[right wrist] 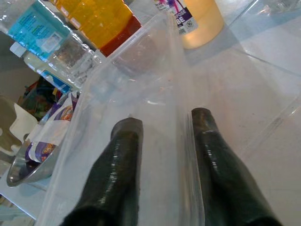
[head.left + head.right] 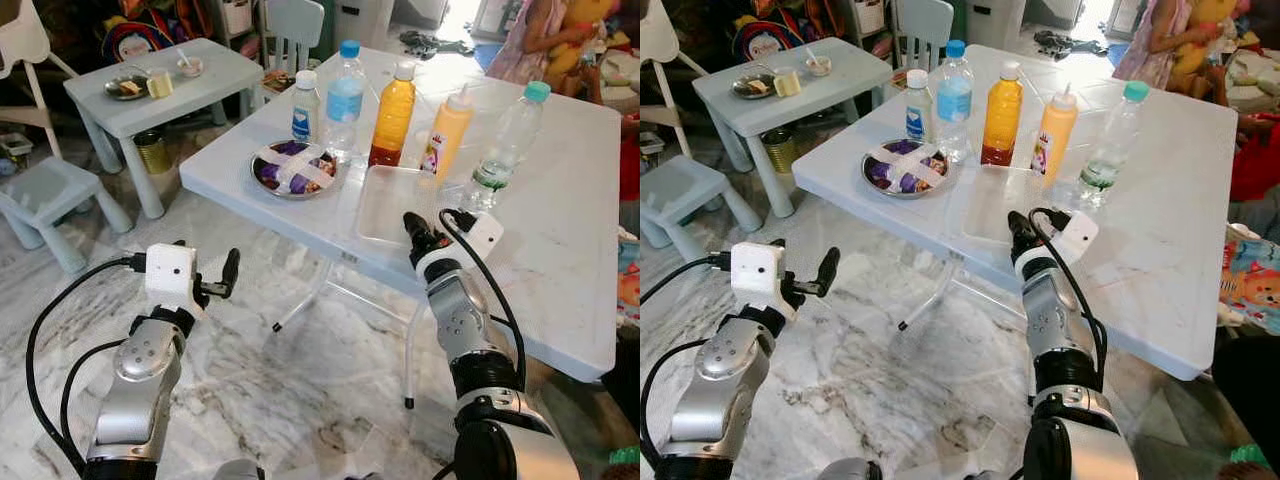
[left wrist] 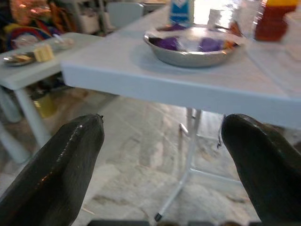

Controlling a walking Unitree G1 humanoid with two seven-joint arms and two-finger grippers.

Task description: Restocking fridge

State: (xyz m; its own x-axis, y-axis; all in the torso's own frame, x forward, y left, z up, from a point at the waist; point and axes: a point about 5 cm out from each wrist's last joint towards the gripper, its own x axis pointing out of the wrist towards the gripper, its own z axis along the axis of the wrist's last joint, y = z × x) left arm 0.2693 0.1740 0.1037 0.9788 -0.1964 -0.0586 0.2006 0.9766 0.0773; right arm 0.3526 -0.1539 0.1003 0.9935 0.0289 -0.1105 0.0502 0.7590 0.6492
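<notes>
Right gripper (image 1: 162, 129): fingers apart, straddling the right wall of the clear plastic tray (image 2: 392, 200), one finger inside, one outside; not closed on it. Tray: near edge of the white folding table (image 2: 560, 250), in front of the orange juice bottle (image 2: 393, 120) and yellow squeeze bottle (image 2: 448, 131), beside the steel bowl (image 2: 293, 168). Left gripper (image 2: 222, 280): fingers apart, off the table. Step judged: grasping the tray. Next: close on the wall, lift level.

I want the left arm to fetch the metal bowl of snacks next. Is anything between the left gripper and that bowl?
No object visibly blocks it. The left gripper hangs open over the floor, slightly higher than the white table, whose near edge lies between it and the metal bowl.
</notes>
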